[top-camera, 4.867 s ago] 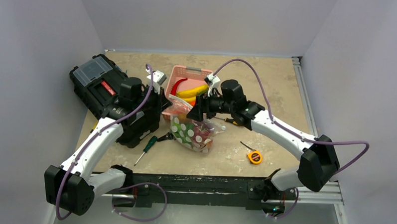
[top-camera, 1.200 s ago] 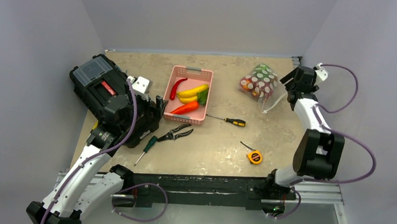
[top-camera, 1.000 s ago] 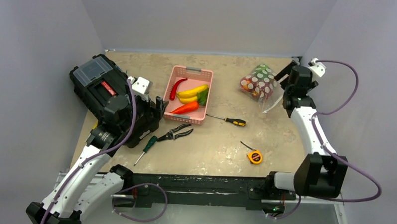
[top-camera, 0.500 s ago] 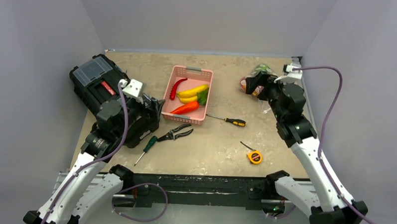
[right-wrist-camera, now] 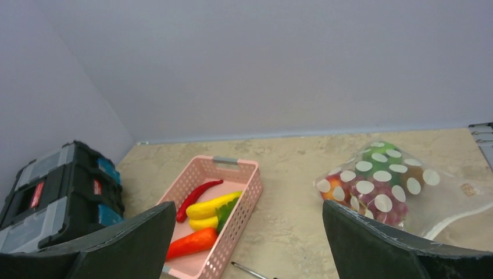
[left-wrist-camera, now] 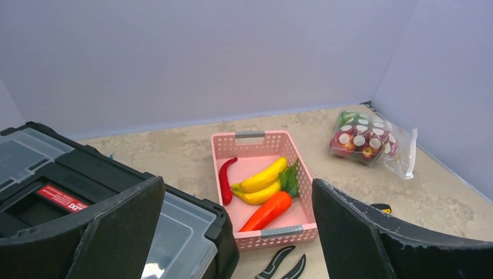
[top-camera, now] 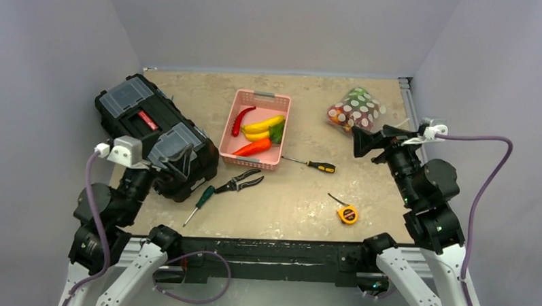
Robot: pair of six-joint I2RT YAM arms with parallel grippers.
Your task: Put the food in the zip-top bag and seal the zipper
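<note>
Left gripper point(left-wrist-camera: 237, 181) and right gripper point(right-wrist-camera: 249, 203) gape wide, empty. Pliers point(top-camera: 238, 184) and a screwdriver point(top-camera: 310, 164) lie just before the pink basket point(top-camera: 283, 129), which holds carrot point(top-camera: 253, 147), bananas point(top-camera: 261, 127), chili point(top-camera: 241, 119). The zip-top bag point(top-camera: 355, 110), fruit inside, lies right of it, well apart.

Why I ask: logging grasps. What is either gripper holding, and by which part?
Nothing. The left gripper and right gripper are both open, empty.
</note>
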